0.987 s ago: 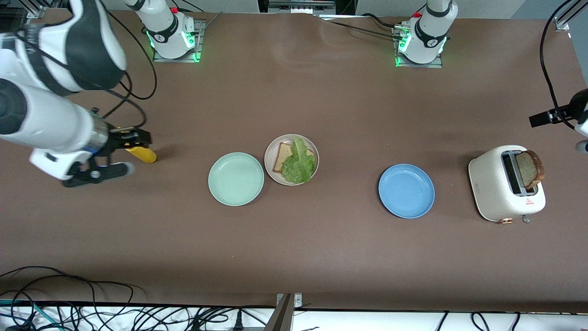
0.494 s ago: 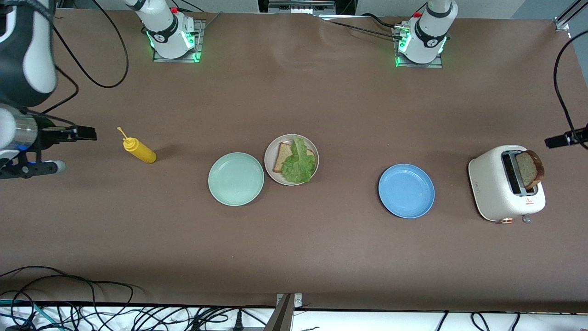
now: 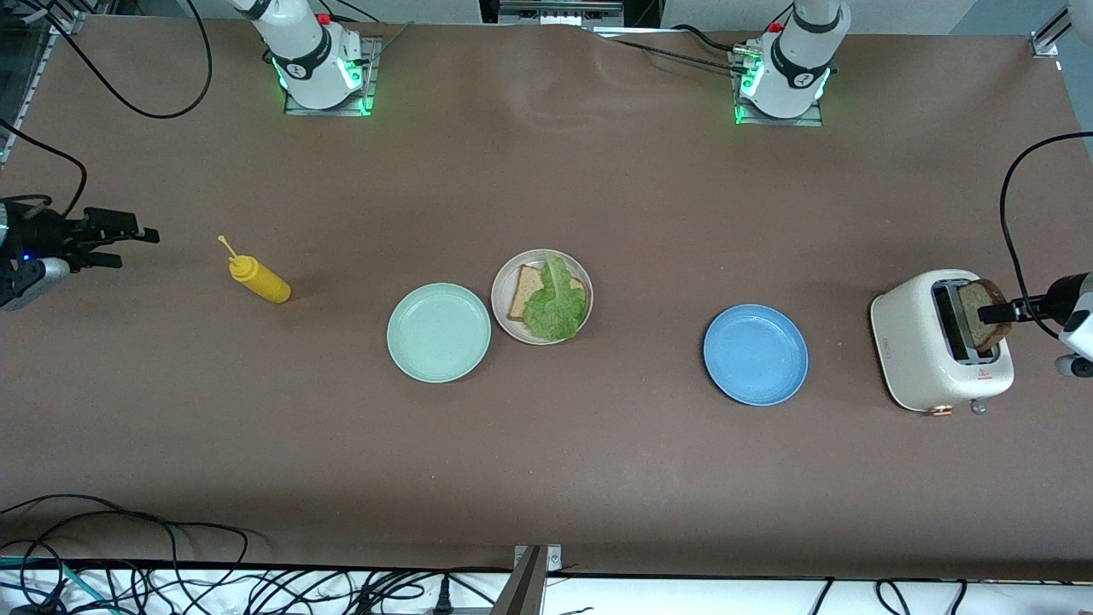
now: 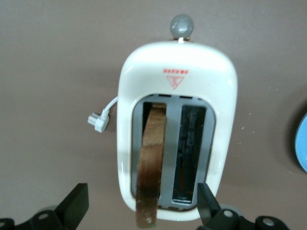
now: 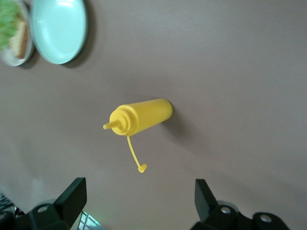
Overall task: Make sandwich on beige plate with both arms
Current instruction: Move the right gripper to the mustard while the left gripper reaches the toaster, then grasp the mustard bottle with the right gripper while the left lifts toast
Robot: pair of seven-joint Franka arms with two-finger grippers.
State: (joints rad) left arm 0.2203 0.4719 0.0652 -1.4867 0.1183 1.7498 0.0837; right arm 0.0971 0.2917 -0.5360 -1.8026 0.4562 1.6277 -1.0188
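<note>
- the left gripper (image 4: 139, 213) hangs over the toaster (image 3: 939, 350) at the left arm's end of the table, fingers spread wide and holding nothing, one on each side of the second bread slice (image 4: 149, 165).
- that slice stands upright in one slot, its long edge running along the slot toward the gripper, its thin faces turned to the two fingers; the spread looks ready to close across its thickness.
- the left arm is plainly the nearer one for this slice; my judgement is that the next move is a short descent and a pinch, then a lift straight up out of the slot.
- the beige plate (image 3: 504, 320) sits near the table's middle, just beside the mint-green plate (image 3: 438, 332), already carrying one bread slice (image 3: 525, 290) with the lettuce leaf (image 3: 555, 306) on it; the blue plate (image 3: 756, 354) lies between it and the toaster.
- the right gripper (image 3: 107, 236) is wide open and empty at the right arm's edge of the table, apart from the yellow bottle (image 3: 260, 280).
- against the earlier frames, the right arm has drawn away from the bottle toward its edge, and the left gripper has come in over the toaster.
</note>
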